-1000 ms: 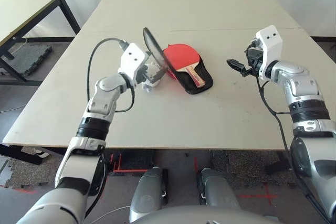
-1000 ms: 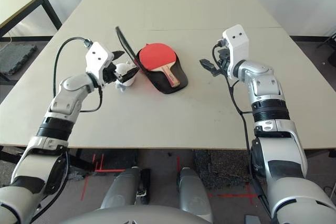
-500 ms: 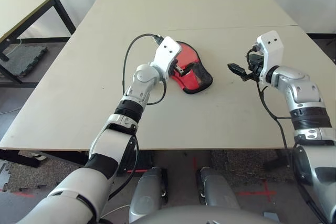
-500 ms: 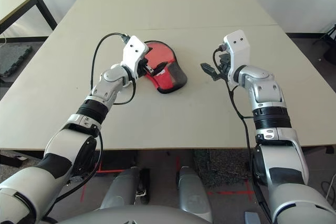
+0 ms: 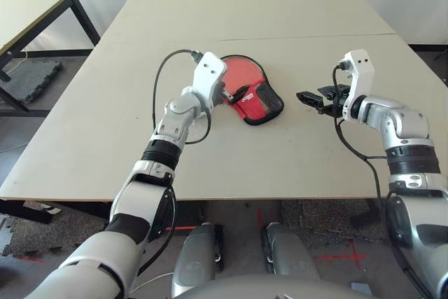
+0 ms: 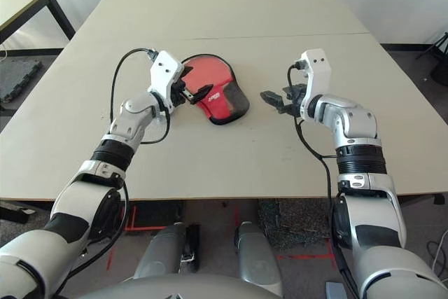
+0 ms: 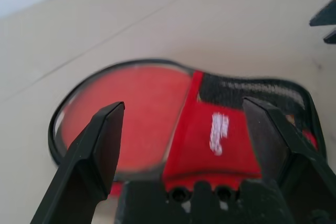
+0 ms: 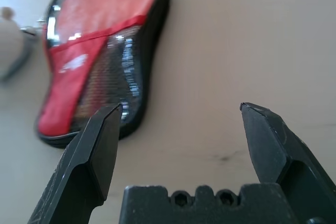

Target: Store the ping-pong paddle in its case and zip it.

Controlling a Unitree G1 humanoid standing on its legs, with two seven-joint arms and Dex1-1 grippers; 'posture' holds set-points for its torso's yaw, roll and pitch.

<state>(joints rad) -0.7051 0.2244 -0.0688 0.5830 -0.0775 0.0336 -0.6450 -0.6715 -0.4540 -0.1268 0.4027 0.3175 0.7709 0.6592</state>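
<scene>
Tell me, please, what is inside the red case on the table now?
The case lies flat on the table, red side up, its flap folded over. Its inside is covered, but a red paddle shows through its clear window. The open left gripper is at the case.

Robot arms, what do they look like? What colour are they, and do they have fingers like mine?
The arms are shiny silver with black bands at the joints. Each wrist carries a white boxy block with two small dark dots, and a black cable loops out from it. The left gripper and the right gripper each have two black fingers, flat and pointed at the tips, on a black base with small round holes.
</scene>
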